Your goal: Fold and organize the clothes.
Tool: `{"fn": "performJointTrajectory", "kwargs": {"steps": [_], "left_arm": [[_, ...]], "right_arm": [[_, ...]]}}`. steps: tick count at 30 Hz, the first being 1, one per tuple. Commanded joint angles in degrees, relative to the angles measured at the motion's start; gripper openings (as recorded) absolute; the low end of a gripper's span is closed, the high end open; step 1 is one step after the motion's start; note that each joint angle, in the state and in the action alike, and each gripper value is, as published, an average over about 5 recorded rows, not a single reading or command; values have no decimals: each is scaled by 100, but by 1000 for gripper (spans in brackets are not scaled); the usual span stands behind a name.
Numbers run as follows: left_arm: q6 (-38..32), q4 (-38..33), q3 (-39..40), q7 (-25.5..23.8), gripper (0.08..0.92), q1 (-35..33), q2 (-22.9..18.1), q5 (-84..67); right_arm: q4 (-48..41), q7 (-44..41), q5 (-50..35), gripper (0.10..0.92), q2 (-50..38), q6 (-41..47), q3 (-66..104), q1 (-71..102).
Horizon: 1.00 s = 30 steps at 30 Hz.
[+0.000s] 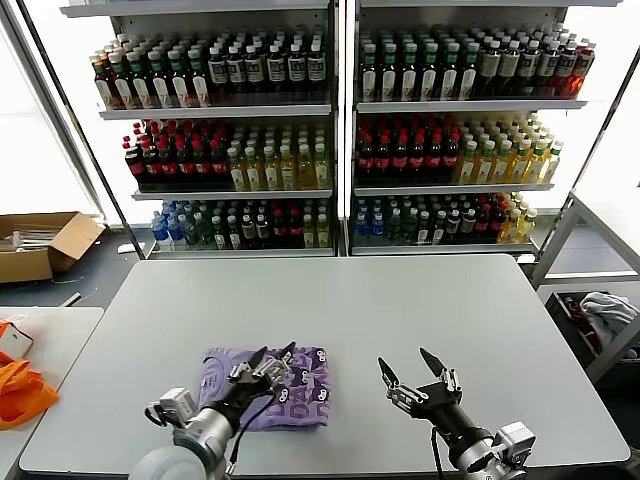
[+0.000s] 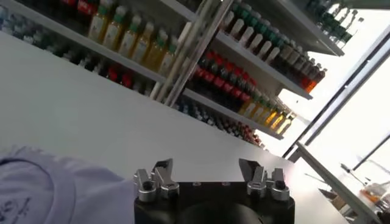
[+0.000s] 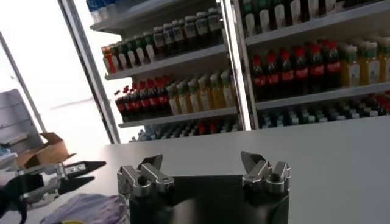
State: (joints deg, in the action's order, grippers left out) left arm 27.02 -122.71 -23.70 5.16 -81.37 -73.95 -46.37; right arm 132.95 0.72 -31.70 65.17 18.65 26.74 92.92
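A light purple T-shirt [image 1: 270,388] of thin soft cloth lies folded into a small flat square on the big grey table [image 1: 400,310]. It sits near the front edge, on the robot's left side. A darker purple print shows on its top.

The left hand [image 1: 274,355] is black with pointed metal fingers. It is over the folded T-shirt, at the far edge of it. Its fingers are spread apart and nothing is between them. The fingertips do not touch the cloth. In the left wrist view, the two fingers [image 2: 160,173] stand wide apart with only bare table [image 2: 91,115] between them, and a pale corner of the T-shirt [image 2: 49,189] shows beside the hand.

The right hand [image 1: 410,366] is just beside the T-shirt, over the bare table and a little apart from the cloth. Its fingers are spread wide too and it holds nothing. In the right wrist view, its own fingers [image 3: 150,167] are wide apart, and the left hand [image 3: 82,173] shows farther off over a bit of the purple cloth [image 3: 85,210].

Behind the table stand tall white shelves [image 1: 340,110] full of drink bottles in rows, dark, red, yellow and blue. A brown cardboard box [image 1: 40,245] lies on the floor at the robot's left. An orange cloth [image 1: 20,388] rests on a smaller table [image 1: 60,335] on that side. A pile of white and grey cloth [image 1: 608,318] sits off to the right.
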Motion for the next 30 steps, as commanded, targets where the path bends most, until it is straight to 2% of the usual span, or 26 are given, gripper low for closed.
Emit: {"fn": "performJointTrajectory", "kwargs": {"steps": [1,6,13,20,26,30], "left_arm": [[-19,-492,-1459,-941,729,-407,52,414],[-25,-602,-2229,-1542,816,-414,-74,628],[9,-536,-2989,-1935,823,-389,-111,699],[-7,-511,-3300,-2020,822,-558,-58,679],[-14,-554,-3276,-2021,823,-639,-121,722],[-23,-583,-3223,-2022,822,-647,-188,767]], "right_arm": [[47,121,-116,823,-315,276,78,11],[111,87,-91,823,-460,368,184,-6],[-147,237,26,823,-511,660,-237,-424],[-302,307,70,823,-576,1010,-871,-1019],[-701,814,41,823,-699,1445,-1471,-1809],[-833,844,-57,823,-775,1444,-1817,-2196]]}}
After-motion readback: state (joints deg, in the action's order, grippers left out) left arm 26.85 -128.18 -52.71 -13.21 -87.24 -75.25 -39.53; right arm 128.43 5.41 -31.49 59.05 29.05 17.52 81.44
